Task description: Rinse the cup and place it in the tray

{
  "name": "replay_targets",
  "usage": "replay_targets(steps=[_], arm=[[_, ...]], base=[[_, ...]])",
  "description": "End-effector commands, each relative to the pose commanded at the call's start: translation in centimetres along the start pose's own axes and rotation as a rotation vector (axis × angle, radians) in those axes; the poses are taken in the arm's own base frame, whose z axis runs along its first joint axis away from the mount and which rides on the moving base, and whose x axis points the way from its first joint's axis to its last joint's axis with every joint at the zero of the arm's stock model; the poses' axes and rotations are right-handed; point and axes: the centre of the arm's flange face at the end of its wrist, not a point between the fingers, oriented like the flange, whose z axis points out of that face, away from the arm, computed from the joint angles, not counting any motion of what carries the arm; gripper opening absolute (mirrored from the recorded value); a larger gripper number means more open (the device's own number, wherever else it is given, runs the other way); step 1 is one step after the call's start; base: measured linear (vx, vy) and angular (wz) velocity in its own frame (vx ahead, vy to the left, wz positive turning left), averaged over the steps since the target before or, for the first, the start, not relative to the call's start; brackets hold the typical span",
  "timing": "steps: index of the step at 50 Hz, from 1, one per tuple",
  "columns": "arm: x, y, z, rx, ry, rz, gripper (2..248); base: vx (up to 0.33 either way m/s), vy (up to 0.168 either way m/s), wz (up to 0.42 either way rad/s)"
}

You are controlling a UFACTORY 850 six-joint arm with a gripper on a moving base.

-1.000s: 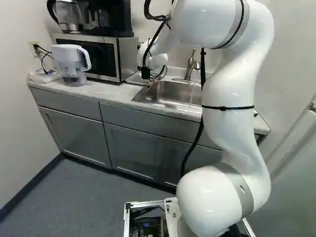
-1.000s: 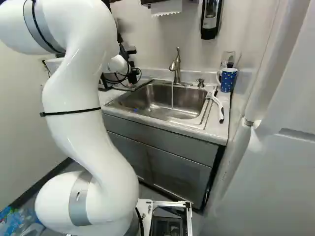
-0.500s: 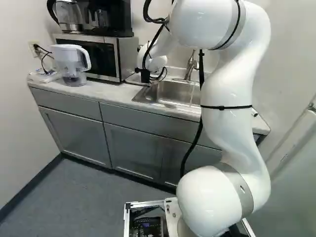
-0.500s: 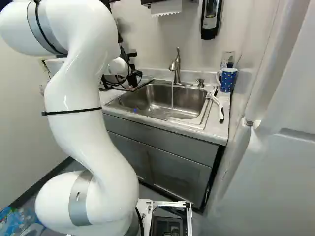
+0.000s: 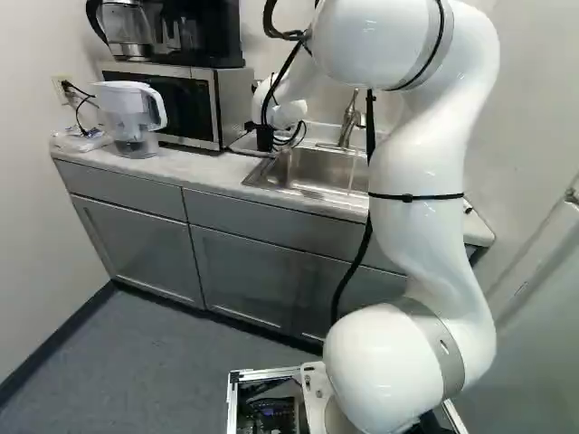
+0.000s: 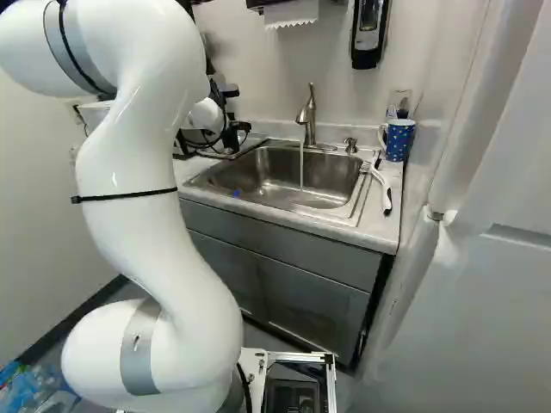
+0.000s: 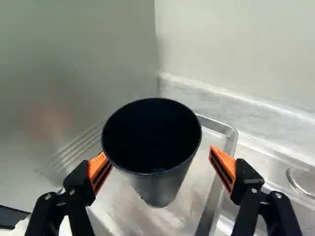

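L base view: my arm [image 5: 416, 235] reaches over the far side of the surface [image 5: 172, 169], btwn the microwave [image 5: 219, 108] on the left & the sink [image 5: 312, 172] on the right.

R base view: I've got water running from the faucet [image 6: 307, 116] into the sink; blue dotted mug [image 6: 399, 140] stands to its right. Pincer [image 6: 231, 150] is small here, prob. just left of the sink.

Wrist view: pincer [image 7: 160, 154] released, fingers spread w/ the dark cup [image 7: 160, 189] btwn them, one clear of it. Cup's upright in the metal tray [image 7: 232, 140], near the microwave's side.
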Motion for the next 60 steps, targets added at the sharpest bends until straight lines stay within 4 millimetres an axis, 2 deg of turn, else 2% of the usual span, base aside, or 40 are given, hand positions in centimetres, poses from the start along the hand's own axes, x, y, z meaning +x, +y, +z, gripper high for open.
replay_targets(steps=[60], arm=[[6.1, 0.0, -3.6, 0.000, 0.113, 0.002, 247]], base=[[0.000, 0.000, 0.000]])
